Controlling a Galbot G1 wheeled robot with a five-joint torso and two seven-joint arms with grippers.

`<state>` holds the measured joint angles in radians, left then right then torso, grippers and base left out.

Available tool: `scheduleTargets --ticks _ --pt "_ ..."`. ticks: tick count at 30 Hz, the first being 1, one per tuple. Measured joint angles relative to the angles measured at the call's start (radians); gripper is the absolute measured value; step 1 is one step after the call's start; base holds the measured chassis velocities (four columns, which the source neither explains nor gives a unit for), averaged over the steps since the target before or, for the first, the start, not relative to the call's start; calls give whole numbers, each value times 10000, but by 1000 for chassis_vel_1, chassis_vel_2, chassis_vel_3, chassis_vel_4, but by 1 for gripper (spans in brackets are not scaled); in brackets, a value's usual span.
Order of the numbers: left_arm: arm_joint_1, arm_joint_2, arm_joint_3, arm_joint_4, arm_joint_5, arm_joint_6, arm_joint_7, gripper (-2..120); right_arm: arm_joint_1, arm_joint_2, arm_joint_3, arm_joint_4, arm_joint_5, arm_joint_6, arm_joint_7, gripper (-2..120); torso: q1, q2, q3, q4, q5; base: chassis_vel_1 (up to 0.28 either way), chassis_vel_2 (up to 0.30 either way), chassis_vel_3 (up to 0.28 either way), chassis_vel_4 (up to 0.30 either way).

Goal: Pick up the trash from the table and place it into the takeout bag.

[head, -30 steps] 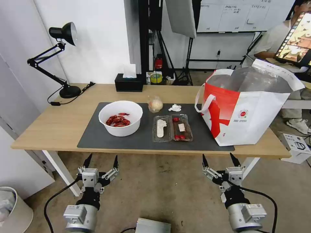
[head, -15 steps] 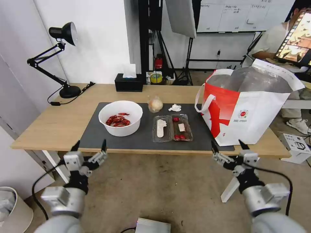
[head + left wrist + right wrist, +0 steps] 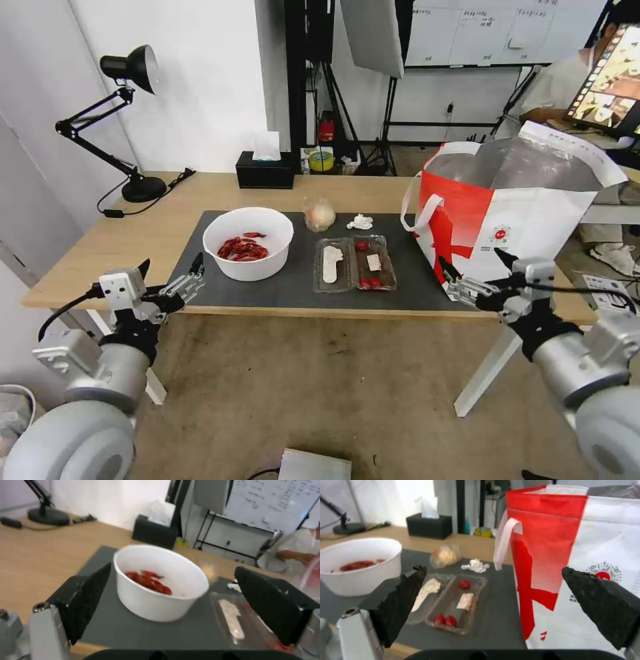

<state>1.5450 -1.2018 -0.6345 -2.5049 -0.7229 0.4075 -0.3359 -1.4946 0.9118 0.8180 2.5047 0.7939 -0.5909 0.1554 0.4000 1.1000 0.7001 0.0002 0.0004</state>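
On the grey mat (image 3: 287, 283), the white bowl (image 3: 248, 242) sits straight ahead of the left end effector (image 3: 170, 277), jaws spread and empty. Right end effector (image 3: 470, 270), also released, hangs by the takeout bag (image 3: 513, 220), so left's closer imo.

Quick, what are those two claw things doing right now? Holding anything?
Left gripper: jaws open, holding nothing, near the table's front edge.
Right gripper: jaws open, holding nothing, before the takeout bag.

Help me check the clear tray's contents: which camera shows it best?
The right wrist view: the clear tray lies whole and near, its red scraps and white pieces distinct. The head view shows it whole but farther off. The left wrist view catches part of it, blurred.
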Motion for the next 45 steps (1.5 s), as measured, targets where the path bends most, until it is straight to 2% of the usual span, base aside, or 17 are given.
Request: scheduleTargets --ticks 4,14,18,21,22,25,37,41,44,45 --pt "17 -38 185 10 -227 29 -35 100 -26 -259 136 0 231 -345 -9 100 0 -1 0 -1 -3 0 0 0 0" --pt "-164 -31 698 30 -941 375 -322 100 -205 -67 116 -21 -183 -465 -257 100 0 0 -1 -2 -4 0 0 0 0" --pt "-379 -44 1217 49 -1054 435 -409 100 -225 -16 73 -28 -348 -419 -366 100 0 0 -1 -1 -3 0 0 0 0" --pt "-712 -83 1932 360 -1187 439 -523 100 -364 24 120 -39 -479 -372 -401 100 0 0 -1 -3 -5 0 0 0 0" --pt "-712 -83 1932 360 -1187 439 -523 100 -364 24 120 -39 -479 -372 -401 100 0 0 -1 -3 -5 0 0 0 0" --pt "-1224 -155 2769 878 -1489 409 -821 100 -516 146 155 -196 -714 -227 -490 100 0 0 0 -4 -5 0 0 0 0" --pt "-1992 -622 4198 1845 -1651 168 -1193 100 -521 477 101 -1150 -1029 313 -648 100 0 -1 0 -1 -2 0 0 0 0" --pt "-2351 -871 4756 2048 -2114 24 -1855 100 -503 633 76 -1411 -1139 480 -647 100 0 0 0 -2 -2 0 0 0 0" --pt "-2855 -1210 5331 2534 -2397 -175 -2388 100 -523 909 55 -1586 -1220 592 -642 100 0 0 0 -2 -2 0 0 0 0" --pt "-2855 -1210 5331 2534 -2397 -175 -2388 100 -523 909 55 -1586 -1220 592 -642 100 0 0 0 -2 -2 0 0 0 0"
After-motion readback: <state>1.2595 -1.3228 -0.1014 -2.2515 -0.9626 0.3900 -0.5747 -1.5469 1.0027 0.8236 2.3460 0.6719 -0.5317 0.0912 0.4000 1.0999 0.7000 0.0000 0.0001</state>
